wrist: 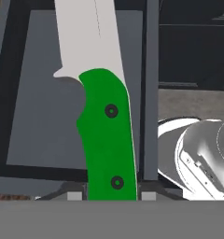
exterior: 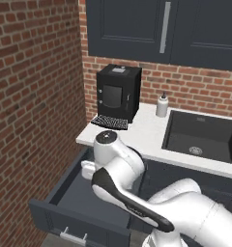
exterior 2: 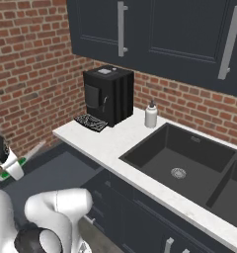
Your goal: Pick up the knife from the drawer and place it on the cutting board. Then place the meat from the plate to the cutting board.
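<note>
My gripper (wrist: 108,196) is shut on the knife (wrist: 107,135), its fingertips (wrist: 74,196) pressed to both sides of the bright green handle. The pale blade points away from the hand over the floor of the open dark grey drawer (wrist: 39,116). In the right base view the knife (exterior 2: 34,148) sticks out up and to the right from my gripper (exterior 2: 14,168) at the far left, above the drawer (exterior 2: 61,170). From the left base view the drawer (exterior: 65,193) stands pulled out below the counter, partly behind my arm. The cutting board, the meat and the plate are out of view.
A black coffee machine (exterior: 119,93) and a white soap bottle (exterior: 162,105) stand on the white counter (exterior: 142,135). A dark sink (exterior: 205,137) lies to the right. A brick wall (exterior: 31,96) closes the left side, and dark cabinets hang above.
</note>
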{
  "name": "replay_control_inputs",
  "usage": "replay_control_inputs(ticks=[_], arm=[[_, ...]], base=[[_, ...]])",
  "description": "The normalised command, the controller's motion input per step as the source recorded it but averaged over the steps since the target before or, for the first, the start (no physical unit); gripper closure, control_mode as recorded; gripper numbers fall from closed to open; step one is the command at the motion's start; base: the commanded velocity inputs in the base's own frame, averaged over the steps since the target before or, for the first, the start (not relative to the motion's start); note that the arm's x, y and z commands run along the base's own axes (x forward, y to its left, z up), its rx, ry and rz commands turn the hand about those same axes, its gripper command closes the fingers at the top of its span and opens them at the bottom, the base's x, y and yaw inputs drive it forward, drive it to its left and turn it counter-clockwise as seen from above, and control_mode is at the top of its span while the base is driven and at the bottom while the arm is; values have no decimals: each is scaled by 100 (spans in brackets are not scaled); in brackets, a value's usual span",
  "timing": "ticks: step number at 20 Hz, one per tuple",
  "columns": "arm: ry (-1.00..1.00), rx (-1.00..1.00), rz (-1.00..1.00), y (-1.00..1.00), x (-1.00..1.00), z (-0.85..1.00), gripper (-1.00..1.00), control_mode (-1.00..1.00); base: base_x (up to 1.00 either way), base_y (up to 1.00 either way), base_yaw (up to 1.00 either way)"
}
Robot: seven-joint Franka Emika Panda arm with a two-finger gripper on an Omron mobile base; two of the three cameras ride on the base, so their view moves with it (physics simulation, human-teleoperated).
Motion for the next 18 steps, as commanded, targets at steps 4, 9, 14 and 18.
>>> replay_control_inputs(ticks=[4, 9, 14, 18], arm=[[-7, 0, 0, -43, -1, 100, 100, -100], [-1, 0, -1, -14, 0, 100, 100, -100], [0, 0, 0, 0, 11, 91, 100, -100], [6, -5, 1, 18, 22, 10, 100, -100]], base=[[0, 0, 0], [0, 0, 0], [0, 0, 0], [0, 0, 0]])
